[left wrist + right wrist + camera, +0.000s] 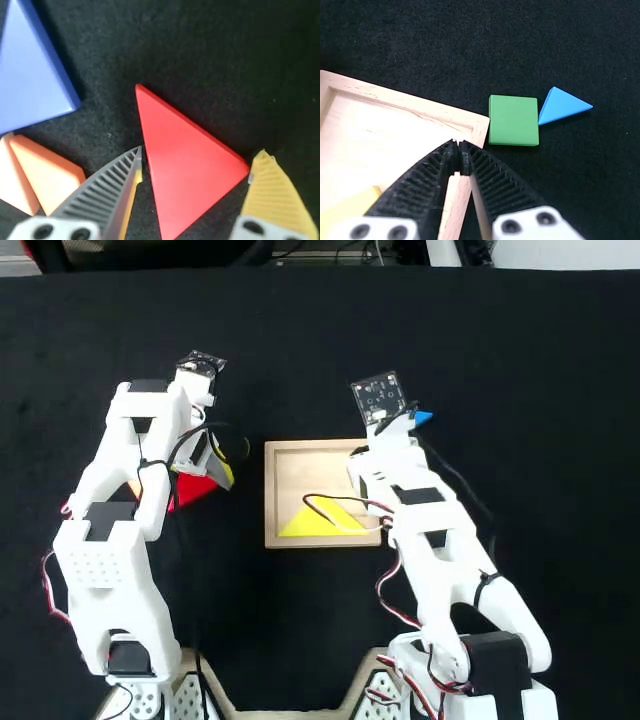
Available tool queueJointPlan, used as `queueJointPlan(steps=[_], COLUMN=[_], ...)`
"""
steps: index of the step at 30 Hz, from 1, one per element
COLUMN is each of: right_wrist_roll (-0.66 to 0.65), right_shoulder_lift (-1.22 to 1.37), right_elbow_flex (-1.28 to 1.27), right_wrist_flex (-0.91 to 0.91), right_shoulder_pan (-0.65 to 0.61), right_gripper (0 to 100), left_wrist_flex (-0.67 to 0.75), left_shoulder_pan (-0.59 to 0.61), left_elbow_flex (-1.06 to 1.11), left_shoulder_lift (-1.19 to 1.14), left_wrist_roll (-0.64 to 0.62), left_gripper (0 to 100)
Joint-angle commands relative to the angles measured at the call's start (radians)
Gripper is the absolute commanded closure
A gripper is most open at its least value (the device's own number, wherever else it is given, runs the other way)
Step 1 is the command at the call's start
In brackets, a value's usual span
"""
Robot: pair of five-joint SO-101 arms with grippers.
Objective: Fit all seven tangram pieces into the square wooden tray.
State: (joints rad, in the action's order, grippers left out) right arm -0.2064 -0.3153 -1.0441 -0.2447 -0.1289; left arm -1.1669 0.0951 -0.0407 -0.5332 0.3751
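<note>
L gripper [200, 152] sits left of centre in high view, jaws spread either side of flat red triangle piece [185, 175]. Square wooden tray [275, 490] is at frame centre w/ yellow triangle [315, 520] in its lower part. R gripper [458, 146] hangs over tray's upper right corner, jaws pressed together, empty. Green square [514, 120] & small blue triangle [562, 106] lie just outside that corner. Risks: red piece looks thin, so closing jaws may ride over it or spin it into orange pieces [45, 175] nearby; R arm above tray could block L arm's drop-in

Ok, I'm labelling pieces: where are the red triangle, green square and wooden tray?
red triangle [185, 175], left wrist view, face centre.
green square [513, 120], right wrist view, face centre.
wooden tray [420, 106], right wrist view, rim.
</note>
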Motion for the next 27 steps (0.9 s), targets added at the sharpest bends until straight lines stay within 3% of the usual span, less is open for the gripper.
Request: queueJointPlan(steps=[1, 8, 16, 27], right_wrist_roll=[-0.012, -0.012, -0.012, -0.012], right_shoulder_lift=[-0.038, -0.038, -0.038, -0.039], right_elbow_flex=[0.007, 0.008, 0.008, 0.010], right_wrist_flex=[0.020, 0.020, 0.020, 0.017], right_shoulder_pan=[-0.011, -0.011, -0.011, -0.011], right_gripper=[98.4, 98.4, 98.4, 98.4], left_wrist_flex=[0.000, 0.005, 0.006, 0.002], left_shoulder_pan=[-0.018, -0.018, -0.019, -0.019], left_elbow_flex=[-0.038, -0.036, -0.042, -0.036], left_shoulder_lift=[-0.003, -0.003, -0.003, -0.003], left_wrist_roll=[-0.023, -0.049, -0.178, -0.183], left_gripper=[67, 67, 67, 67])
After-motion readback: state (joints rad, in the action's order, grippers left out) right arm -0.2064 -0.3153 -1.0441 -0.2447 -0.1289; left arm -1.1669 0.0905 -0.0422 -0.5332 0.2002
